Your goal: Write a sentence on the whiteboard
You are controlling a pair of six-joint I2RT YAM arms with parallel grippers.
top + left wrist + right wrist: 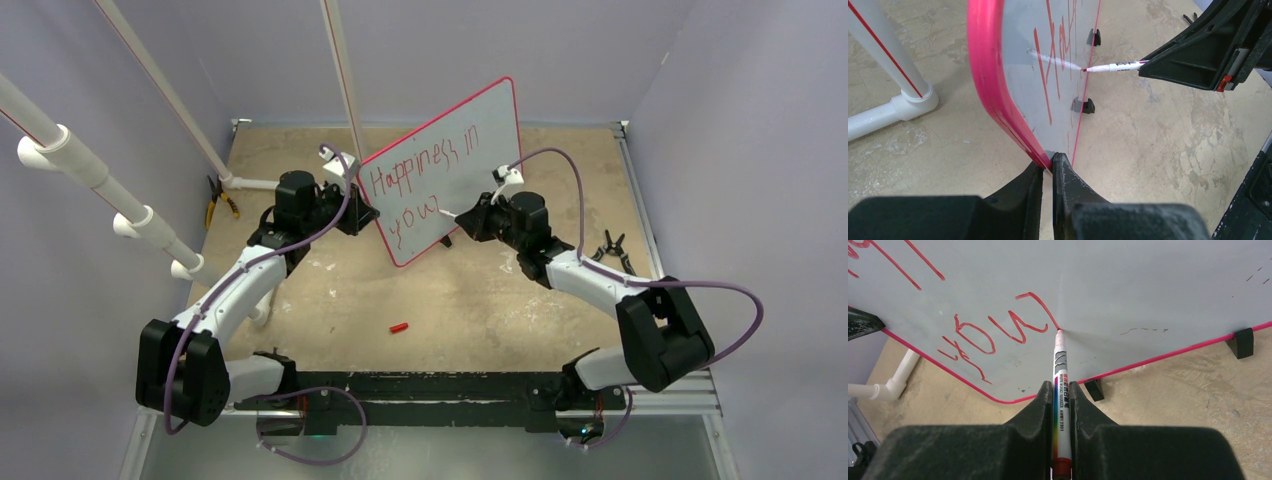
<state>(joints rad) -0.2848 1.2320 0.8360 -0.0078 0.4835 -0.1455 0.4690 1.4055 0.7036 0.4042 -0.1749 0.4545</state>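
Left gripper (1052, 161) clamps left edge of red-rimmed grey-white whiteboard (482, 135); right gripper (1062, 390) grips white marker pen (1060, 365), tip touching board at end of red handwritten sentence (415, 170)

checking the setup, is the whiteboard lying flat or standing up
Standing up, tilted. The whiteboard stands on edge in the top view, its left rim clamped in the left pincer.

Our left arm (235, 290) and right arm (590, 275) wear white shells between chunky black joint housings, with a purple cable (548, 151) looping along each. Our left pincer (1048, 167) and right pincer (1063, 390) are matte black, thick-fingered wedges.
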